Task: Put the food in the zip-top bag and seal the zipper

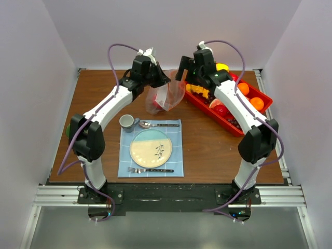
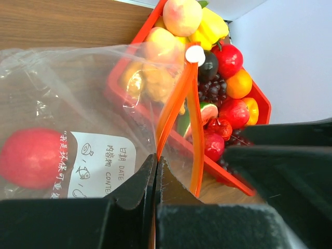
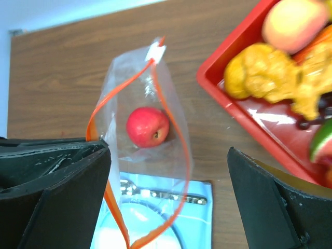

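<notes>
Two grippers stand over the far half of the wooden table (image 1: 93, 88), with the zip-top bag (image 1: 167, 97) between them. Left gripper (image 2: 156, 162): jaws pressed together, pinching the bag at its mouth edge, directly on the orange-red zipper (image 2: 174, 111). The bag hangs below that pinch toward the tabletop. A white slider (image 2: 195, 54) sits at the far end of the zipper. The mouth is open: in the right wrist view the two zipper strips bow apart into a loop. One red apple (image 3: 148, 127) lies inside the bag, low down, beside a printed white label (image 2: 101, 161). Right gripper (image 3: 168, 153): fingers (image 3: 52, 192) spread wide, holding nothing, positioned above the open mouth so that the apple shows between them, well clear of both. The red tray (image 3: 259, 114) lies just to the right of the bag and close under the right gripper's outer finger. It carries a peach (image 3: 293, 23), yellow pieces (image 3: 259, 72), dark grapes (image 2: 212, 91), an orange (image 2: 238, 83), a watermelon slice (image 2: 207, 111) and further apples (image 2: 228, 58). Nearer the arm bases a blue placemat (image 1: 176, 155) bears a plate (image 1: 140, 150), cup (image 1: 127, 123), spoon (image 1: 155, 125) and fork (image 1: 148, 170), all well apart from both grippers.
</notes>
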Available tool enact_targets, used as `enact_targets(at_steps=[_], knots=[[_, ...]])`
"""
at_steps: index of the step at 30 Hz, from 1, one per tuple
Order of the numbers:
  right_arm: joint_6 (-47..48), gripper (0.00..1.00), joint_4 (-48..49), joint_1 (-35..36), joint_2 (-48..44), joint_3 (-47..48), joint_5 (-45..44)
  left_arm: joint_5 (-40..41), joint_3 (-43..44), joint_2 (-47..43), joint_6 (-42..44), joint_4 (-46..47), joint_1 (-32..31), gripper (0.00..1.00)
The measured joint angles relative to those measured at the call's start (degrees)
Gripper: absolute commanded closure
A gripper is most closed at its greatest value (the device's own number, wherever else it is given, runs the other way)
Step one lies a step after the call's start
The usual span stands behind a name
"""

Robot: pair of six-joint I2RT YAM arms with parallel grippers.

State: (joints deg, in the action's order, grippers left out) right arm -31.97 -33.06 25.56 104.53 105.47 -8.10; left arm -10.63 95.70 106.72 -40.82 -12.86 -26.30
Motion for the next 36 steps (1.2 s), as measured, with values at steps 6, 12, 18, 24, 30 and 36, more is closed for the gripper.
enact_targets(at_steps=[6, 12, 18, 24, 30, 36], knots=[[2.05, 0.01, -2.01, -5.77, -2.8, 0.02, -5.09, 0.02, 0.0, 0.0, 0.15, -0.22, 0.42, 1.0], [3.15, 0.01, -5.31, -8.81, -4.63, -6.49, -13.11, -0.02, 0.0, 0.0, 1.03, -0.48, 0.44, 1.0], [2.84, 0.01, -6.27, -10.16, -5.66, -18.05, -15.26, -0.37, 0.02, 0.02, 1.31, -0.5, 0.44, 1.0], [2.19, 0.01, -5.03, -12.76, -5.49, -23.78, -15.21, -0.74, 0.02, 0.04, 1.44, -0.5, 0.44, 1.0], [1.86, 0.01, -0.94, -15.78, -5.01, -27.34, -13.14, -1.18, 0.02, 0.13, 1.44, -0.5, 0.44, 1.0], [0.96, 0.01, 3.87, -17.4, -1.86, -29.44, -10.29, -1.57, 0.09, 0.37, 1.44, -0.5, 0.44, 1.0]])
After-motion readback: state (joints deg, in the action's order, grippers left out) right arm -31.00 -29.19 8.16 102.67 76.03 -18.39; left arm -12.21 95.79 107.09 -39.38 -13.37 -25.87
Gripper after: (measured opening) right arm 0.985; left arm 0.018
